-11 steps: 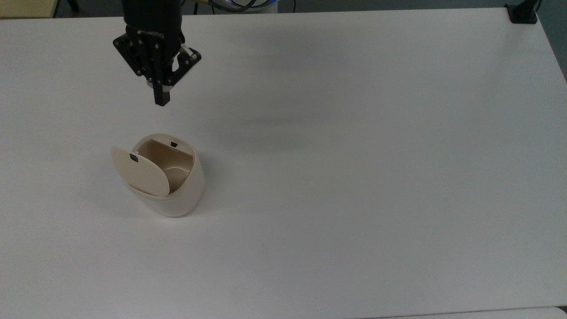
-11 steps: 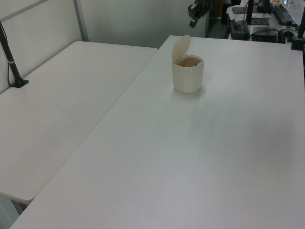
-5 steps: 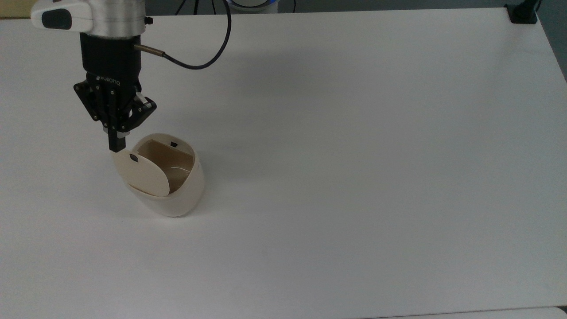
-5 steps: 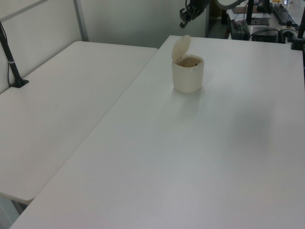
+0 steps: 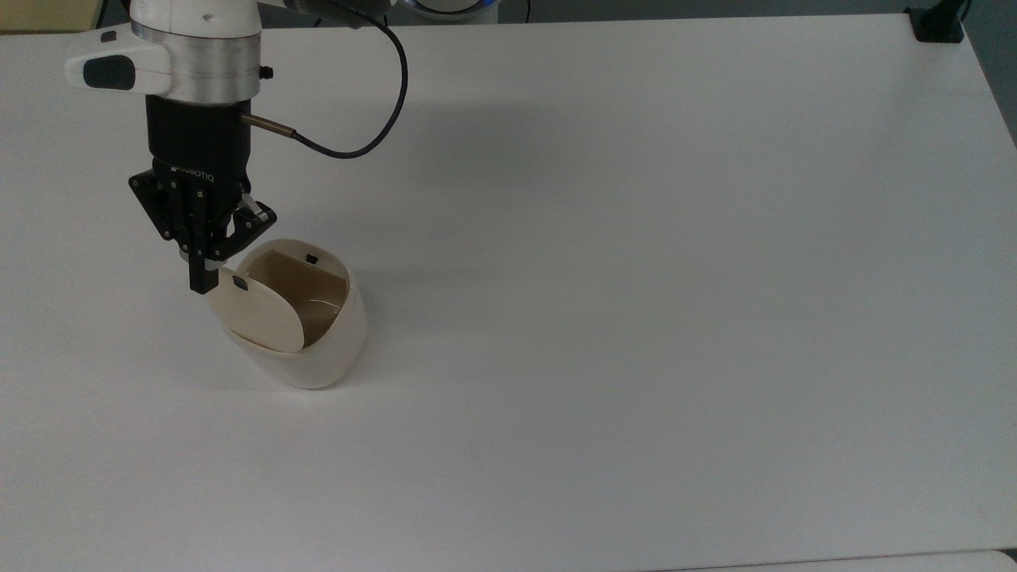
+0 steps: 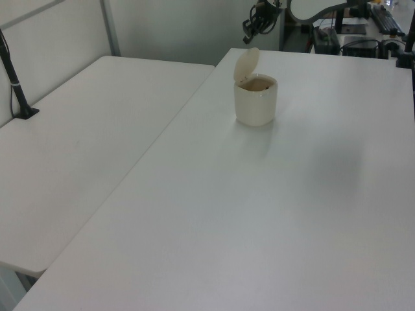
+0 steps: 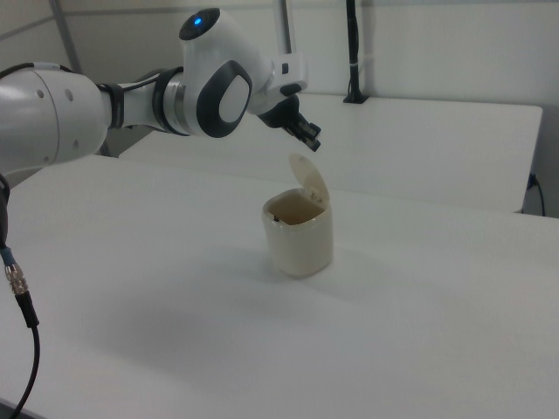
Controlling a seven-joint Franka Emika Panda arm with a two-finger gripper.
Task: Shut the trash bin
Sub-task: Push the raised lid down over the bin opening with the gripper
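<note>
The trash bin [image 5: 330, 353] is a small cream-beige tub standing on the white table [image 5: 636, 318], towards the top view's left. Its flat lid [image 5: 262, 314] stands raised on its hinge, and the brown inside is exposed. A small black button [image 5: 311, 259] sits at the far rim. My gripper [image 5: 203, 282] is shut with nothing in it, pointing down at the lid's upper edge. In the right view the gripper [image 7: 314, 145] hangs just above the lid [image 7: 310, 181] of the bin [image 7: 300, 237]. From the left view, gripper [image 6: 247, 39], lid [image 6: 246, 63] and bin [image 6: 256, 102] line up the same way.
A black cable [image 5: 349, 151] loops from the wrist over the table. A black clamp [image 5: 937, 24] sits at the table's far right corner in the top view. A second white table [image 6: 91, 136] adjoins on the left view's left, with a black post [image 6: 16, 84].
The gripper has travelled from behind the bin towards the top view's left and down, ending at the raised lid's upper edge. The lid and bin have not moved.
</note>
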